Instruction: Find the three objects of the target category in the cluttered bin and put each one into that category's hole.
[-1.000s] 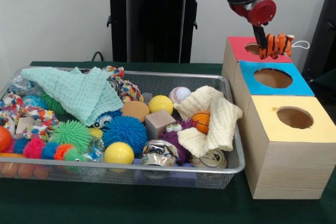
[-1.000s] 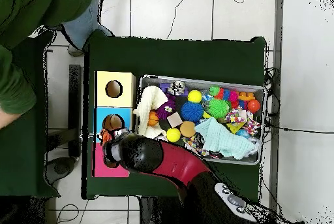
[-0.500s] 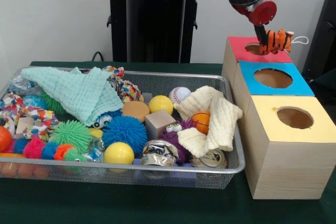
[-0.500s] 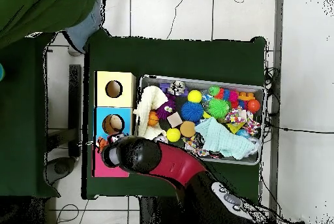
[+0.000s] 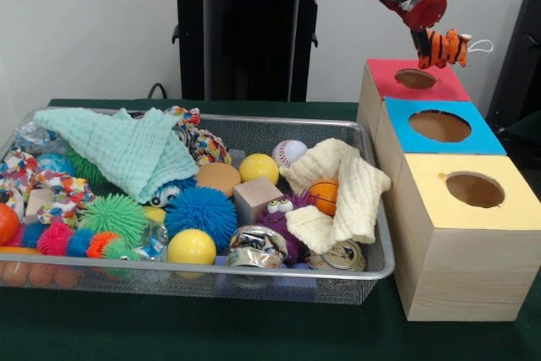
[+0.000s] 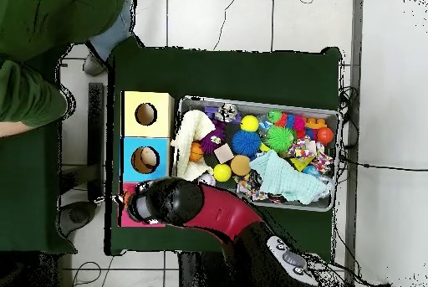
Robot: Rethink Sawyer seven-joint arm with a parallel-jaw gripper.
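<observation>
My gripper is shut on a small orange striped tiger plush with a white cord loop. It hangs in the air just above the hole of the red box at the far right. The wire bin is full of toys: a purple googly-eyed plush, spiky balls, yellow balls and cloths. From overhead my arm covers most of the red box, and the plush is partly hidden there.
A blue box and a yellow box stand in a row in front of the red one. A mint cloth and a cream cloth cover parts of the bin. A person's sleeve shows at the overhead view's upper left.
My gripper has risen and shifted slightly toward the far side with the tiger plush, which now hangs clear above the red box's hole. The person at the overhead edge has moved.
</observation>
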